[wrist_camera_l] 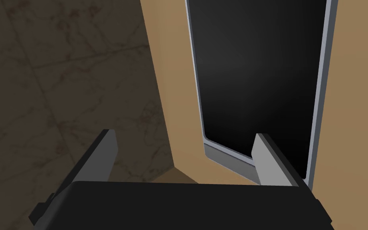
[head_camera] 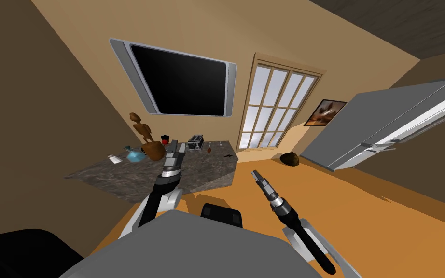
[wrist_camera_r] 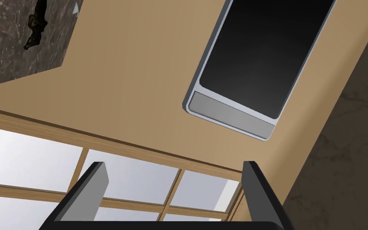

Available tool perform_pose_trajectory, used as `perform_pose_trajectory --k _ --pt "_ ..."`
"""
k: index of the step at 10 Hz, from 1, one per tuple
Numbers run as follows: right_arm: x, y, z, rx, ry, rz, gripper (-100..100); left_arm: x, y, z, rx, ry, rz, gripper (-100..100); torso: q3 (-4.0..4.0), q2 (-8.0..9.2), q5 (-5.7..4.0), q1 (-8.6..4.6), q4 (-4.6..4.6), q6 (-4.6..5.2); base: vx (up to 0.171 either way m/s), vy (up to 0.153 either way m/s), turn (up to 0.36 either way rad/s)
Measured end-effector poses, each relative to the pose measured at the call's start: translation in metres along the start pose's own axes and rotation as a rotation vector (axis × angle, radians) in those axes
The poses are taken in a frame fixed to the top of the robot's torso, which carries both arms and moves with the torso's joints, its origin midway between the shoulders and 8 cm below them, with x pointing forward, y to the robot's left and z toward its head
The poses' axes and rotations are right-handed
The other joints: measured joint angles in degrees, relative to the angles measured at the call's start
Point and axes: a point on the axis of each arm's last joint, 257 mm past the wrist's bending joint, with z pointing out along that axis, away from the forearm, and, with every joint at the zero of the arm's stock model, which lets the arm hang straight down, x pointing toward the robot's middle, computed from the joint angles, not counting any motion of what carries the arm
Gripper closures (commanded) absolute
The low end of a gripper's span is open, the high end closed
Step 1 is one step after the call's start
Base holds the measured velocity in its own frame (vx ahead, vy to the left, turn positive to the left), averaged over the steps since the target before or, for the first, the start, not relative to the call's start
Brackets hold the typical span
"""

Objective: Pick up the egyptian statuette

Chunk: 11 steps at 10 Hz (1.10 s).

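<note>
Dark marbled table (head_camera: 115,176) carries the brown statuette (head_camera: 153,149). Left claw (wrist_camera_l: 184,137), blades apart, is well away from it, pointing at the wall and screen. Next, keep the left claw still while the view turns and the right arm moves. Right claw (wrist_camera_r: 175,165) is also apart.

On the dark marbled surface (head_camera: 202,166), a red item (head_camera: 165,140), a grey boxy item (head_camera: 195,143) and a blue item (head_camera: 134,155) are too small to identify. The left gripper (head_camera: 176,147) is well away from the brown statuette (head_camera: 145,137); they do not touch. In the right wrist view, the picture's edge cuts off a dark shape (wrist_camera_r: 34,24) on the surface.
</note>
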Motion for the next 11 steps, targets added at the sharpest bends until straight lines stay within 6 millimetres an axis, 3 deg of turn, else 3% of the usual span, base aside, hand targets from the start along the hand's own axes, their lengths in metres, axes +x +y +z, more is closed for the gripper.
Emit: perform_pose_trajectory --k 3,10,11 --pt "0.02 -0.028 -0.019 0.067 0.106 -0.043 -100 0.0 0.0 0.0 0.0 0.0 0.0 0 -0.01 -0.03 0.01 0.07 -0.01 -0.03 0.014 0.027 0.143" --pt "0.03 -0.087 -0.075 0.221 0.342 -0.153 -100 0.0 0.0 0.0 0.0 0.0 0.0 0 -0.04 -0.07 0.04 0.13 -0.01 0.03 0.026 0.045 0.194" --pt "0.032 -0.1 -0.091 0.252 0.384 -0.171 -100 0.0 0.0 0.0 0.0 0.0 0.0 0 -0.05 -0.09 0.03 0.15 -0.02 -0.02 0.028 0.038 0.133"
